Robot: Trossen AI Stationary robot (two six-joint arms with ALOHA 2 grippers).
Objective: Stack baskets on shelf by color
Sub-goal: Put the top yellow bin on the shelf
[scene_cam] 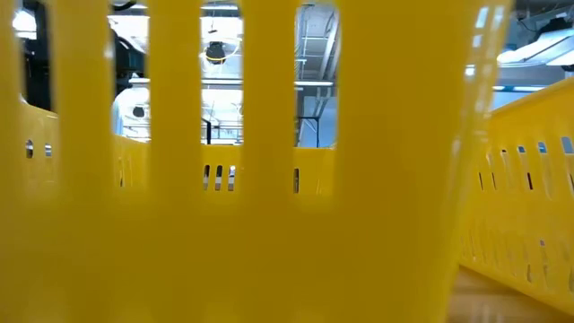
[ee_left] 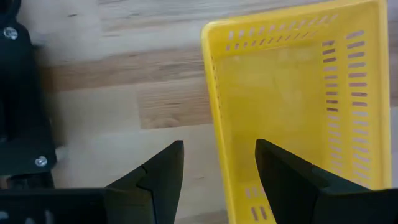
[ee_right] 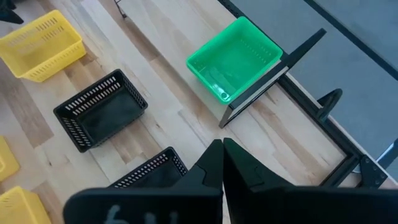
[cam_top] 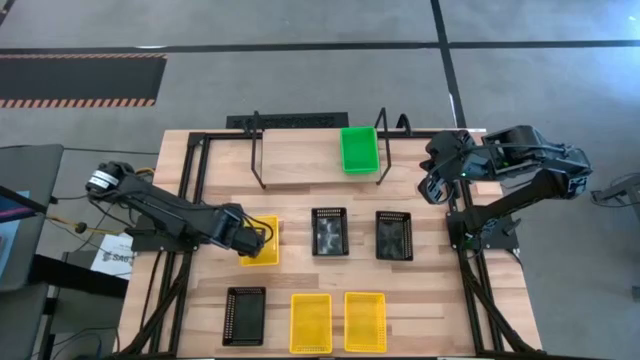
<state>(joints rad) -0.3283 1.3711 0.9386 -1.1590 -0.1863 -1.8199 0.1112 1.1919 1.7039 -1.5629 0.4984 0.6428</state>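
Observation:
A yellow basket (cam_top: 262,240) sits on the table left of centre. My left gripper (cam_top: 255,243) hangs over its left long wall, pointing down and open. In the left wrist view the gripper (ee_left: 219,165) has one finger (ee_left: 163,174) outside that wall (ee_left: 214,118) and the other (ee_left: 289,180) over the basket's inside, neither touching it. A green basket (cam_top: 358,148) stands on the right end of the shelf (cam_top: 300,160). My right gripper (cam_top: 432,188) is shut and held high near the shelf's right end; the right wrist view shows it (ee_right: 222,155) with nothing in it.
Two black baskets (cam_top: 329,231) (cam_top: 394,235) stand mid-table, right of the yellow one. Near the front edge are a black basket (cam_top: 245,315) and two yellow ones (cam_top: 311,322) (cam_top: 365,321). The low view is filled by a yellow basket's wall (scene_cam: 269,224).

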